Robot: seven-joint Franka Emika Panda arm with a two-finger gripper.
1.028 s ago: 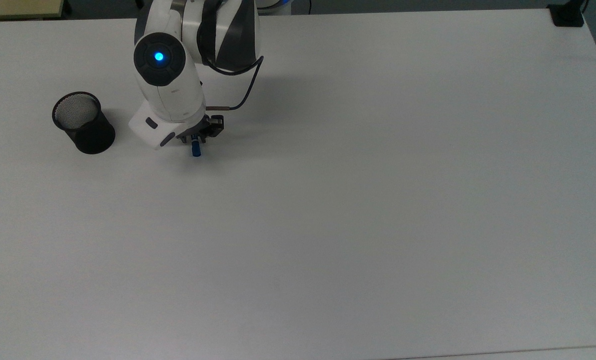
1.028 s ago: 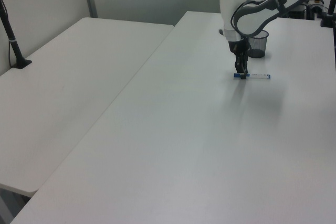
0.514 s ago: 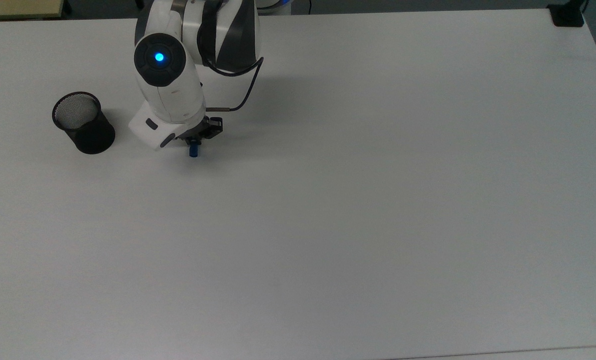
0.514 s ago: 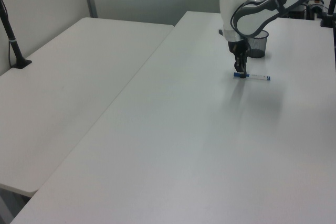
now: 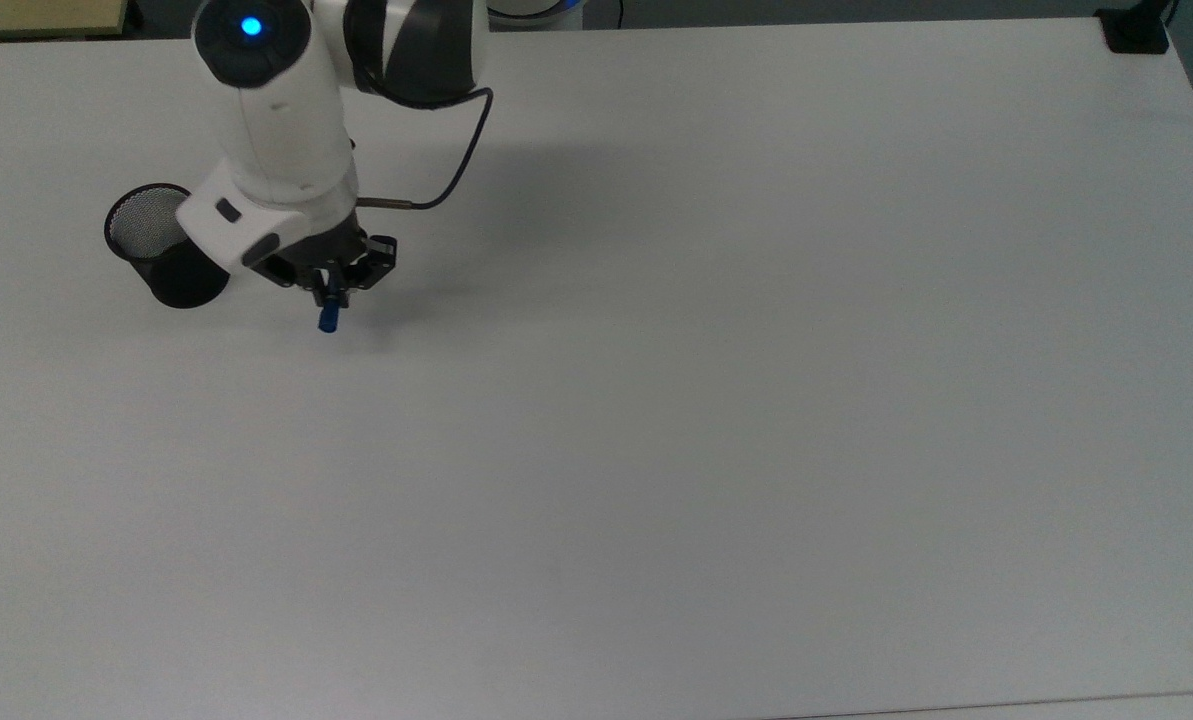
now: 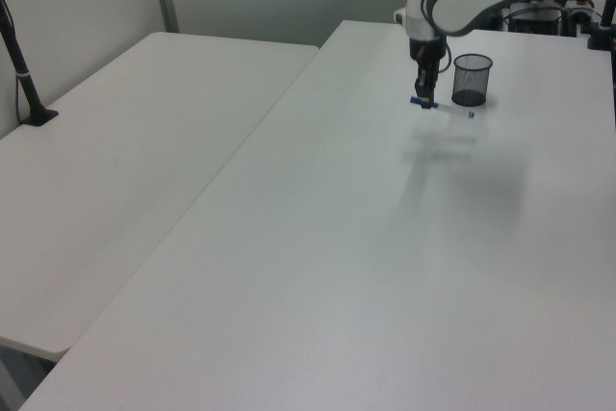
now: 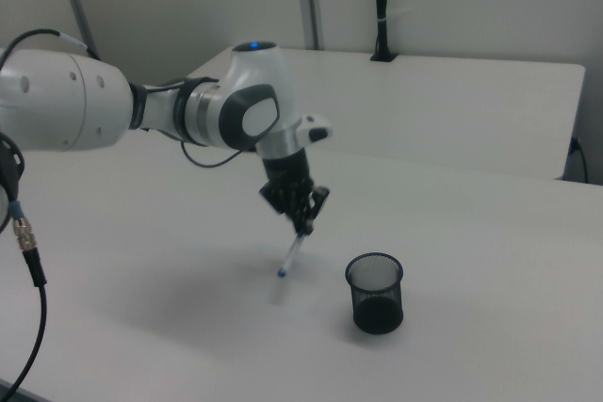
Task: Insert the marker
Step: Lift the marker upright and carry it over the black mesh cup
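My gripper [image 5: 334, 292] is shut on the marker [image 5: 328, 318], gripping it near its blue cap. The marker [image 7: 293, 251] hangs in the air above the table, tilted, its white barrel sloping down from the fingers to a blue end tip. In the left view the marker [image 6: 449, 111] sticks out to the left view's right of the gripper [image 6: 423, 99], toward the black mesh cup [image 6: 472, 80]. The cup [image 5: 164, 248] stands upright and open on the table, to the top view's left of the gripper. In the right view the gripper [image 7: 304, 225] is up and to the right view's left of the cup [image 7: 376, 293].
The white table [image 5: 656, 420] stretches wide to the top view's right and front. A black clamp [image 5: 1136, 30] sits at its far right corner. A second white table [image 6: 115, 161] adjoins on the left view's left, with a black post [image 6: 21, 64] on it.
The marker was lying on the table between my open fingers. It is now lifted off and carried toward the cup, to the top view's left.
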